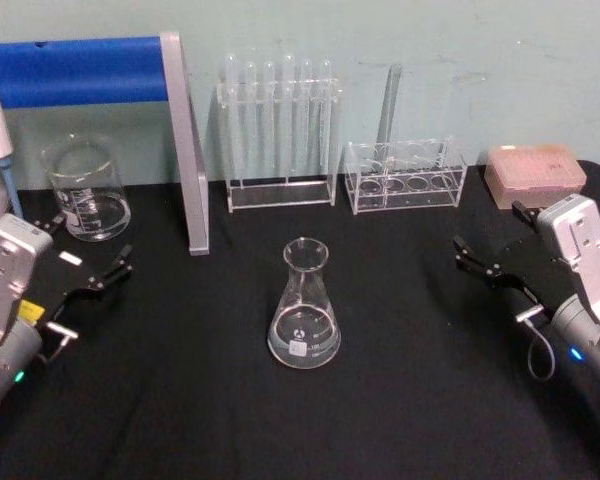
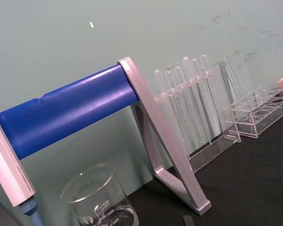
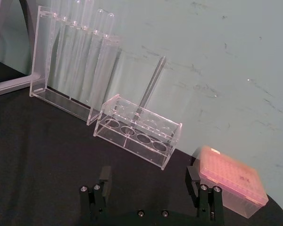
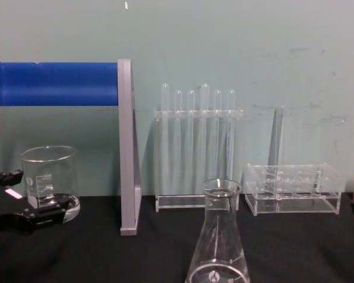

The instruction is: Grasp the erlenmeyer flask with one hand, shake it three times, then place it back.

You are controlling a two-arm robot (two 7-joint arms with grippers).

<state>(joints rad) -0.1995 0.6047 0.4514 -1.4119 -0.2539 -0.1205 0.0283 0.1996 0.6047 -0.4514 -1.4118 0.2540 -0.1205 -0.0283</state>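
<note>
Right end effector [image 1: 489, 231] and left end effector [image 1: 92, 242] gape empty; erlenmeyer flask [image 1: 304, 322] stands upright between them, neck up.

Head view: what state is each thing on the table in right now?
Erlenmeyer flask, upright, ungrasped.
Beaker, upright.
Tall test tube rack, six tubes standing.
Low rack, one tube leaning.
Pink tip box, closed.
Left gripper, jaws open, empty.
Right gripper, jaws open, empty.
</note>
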